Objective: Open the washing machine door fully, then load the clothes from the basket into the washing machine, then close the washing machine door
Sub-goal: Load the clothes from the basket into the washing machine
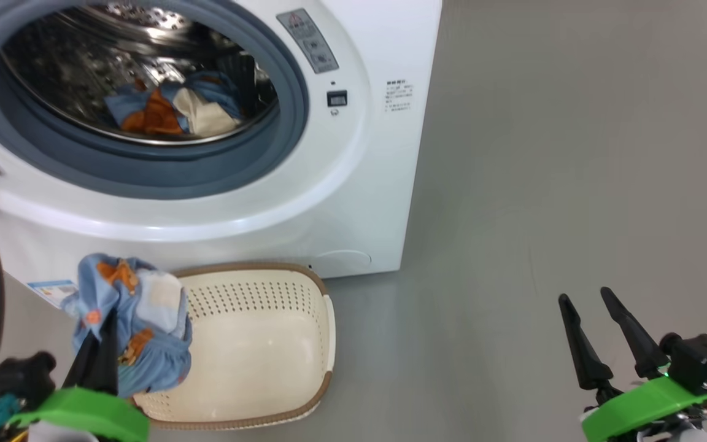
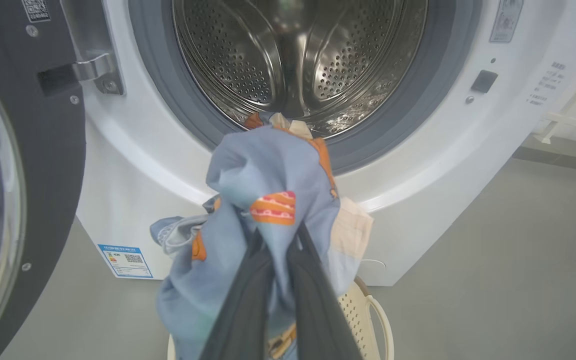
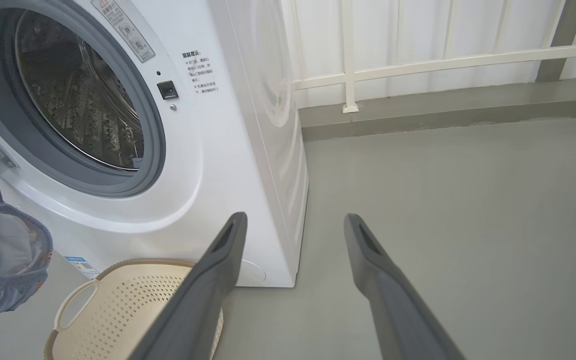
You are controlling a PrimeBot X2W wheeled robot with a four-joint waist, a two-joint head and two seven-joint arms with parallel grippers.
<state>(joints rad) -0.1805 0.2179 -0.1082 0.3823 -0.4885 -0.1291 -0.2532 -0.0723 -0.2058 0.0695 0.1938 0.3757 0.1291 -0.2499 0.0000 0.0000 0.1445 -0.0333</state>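
Left tool (image 2: 279, 233) clamped on clothes (image 2: 268, 170), tips buried, right tool (image 3: 295, 220) apart, door (image 2: 43, 150) cropped.

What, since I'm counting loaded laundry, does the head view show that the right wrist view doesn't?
Head view, not the right wrist view: a clothes bundle lying in the steel drum, and the left end effector shut on the second bundle.
Right wrist view, not the head view: the side panel of the washing machine and a white railing behind it.
Shared: the second bundle held up near the cream basket, the washing machine's open front, and the right end effector, open and holding nothing.
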